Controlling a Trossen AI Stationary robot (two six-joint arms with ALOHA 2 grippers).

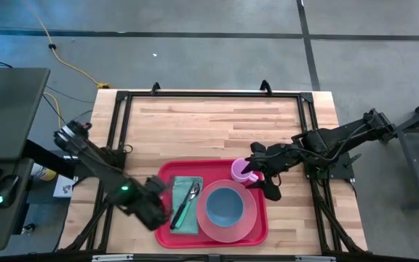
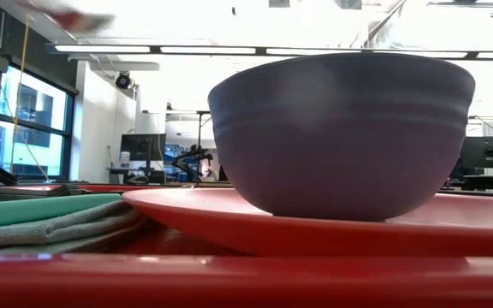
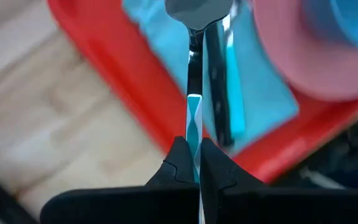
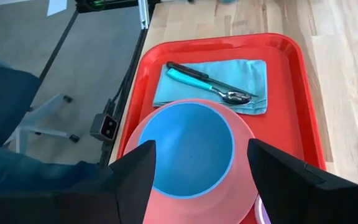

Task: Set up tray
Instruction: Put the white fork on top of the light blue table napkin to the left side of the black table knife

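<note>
The red tray (image 1: pixel 163 175) lies at the table's near middle. A folded teal napkin (image 1: pixel 181 189) lies on its left part, with a teal-handled spoon (image 1: pixel 193 192) on it. The pink plate (image 1: pixel 247 220) sits on the tray's right part and carries the blue bowl (image 1: pixel 224 206). A small pink cup (image 1: pixel 238 171) stands at the tray's far right corner. My left gripper (image 1: pixel 167 211) is at the napkin's near left and is shut on another spoon. My right gripper (image 1: pixel 252 173) hovers open beside the cup, its fingers (image 4: pixel 143 163) spread near the cup's handle. The low view shows no gripper. My left gripper (image 3: pixel 193 146) pinches this other spoon's teal handle (image 3: pixel 193 118) between its two shut fingers. The handle runs straight on from the fingertips, and the spoon's bowl (image 3: pixel 194 11) points away over the napkin (image 3: pixel 260 106). This spoon is lifted clear.
A dark strip (image 3: pixel 217 93) lies beside the spoon on the napkin; it is a black-handled knife. Black frame rails (image 1: pixel 209 94) border the table. Bare wood (image 1: pixel 209 127) stretches beyond the tray's far side. A desk (image 1: pixel 6 109) stands off the table's left.
</note>
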